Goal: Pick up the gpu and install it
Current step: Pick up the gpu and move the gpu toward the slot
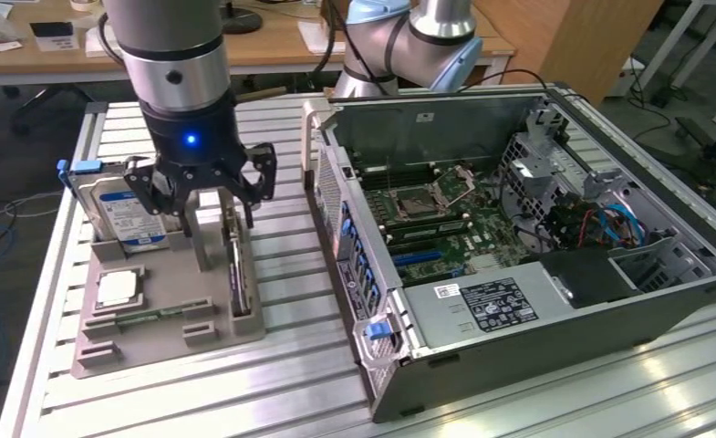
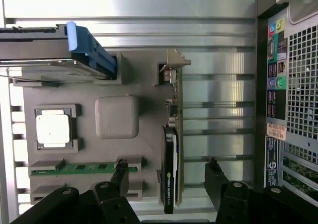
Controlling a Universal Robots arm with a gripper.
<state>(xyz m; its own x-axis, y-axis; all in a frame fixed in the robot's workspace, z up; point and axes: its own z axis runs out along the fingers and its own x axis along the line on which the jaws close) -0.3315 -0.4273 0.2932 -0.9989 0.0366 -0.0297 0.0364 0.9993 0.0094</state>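
The gpu [image 2: 171, 139] stands on edge in a slot of the grey parts holder [image 2: 117, 117], a thin green card with a dark cooler and a pale metal bracket at one end. In the exterior view the gpu [image 1: 233, 260] sits just below my gripper [image 1: 205, 208]. My gripper [image 2: 166, 173] hangs above the card, open, with one black finger on each side of it and a gap to each. Nothing is held.
The holder [image 1: 150, 347] also carries a silver hard drive [image 1: 120, 214] with a blue label, a processor chip [image 1: 117, 287] and a memory stick [image 2: 74, 168]. The open computer case [image 1: 516, 228] lies on the exterior view's right, with its motherboard [image 1: 443, 228] exposed.
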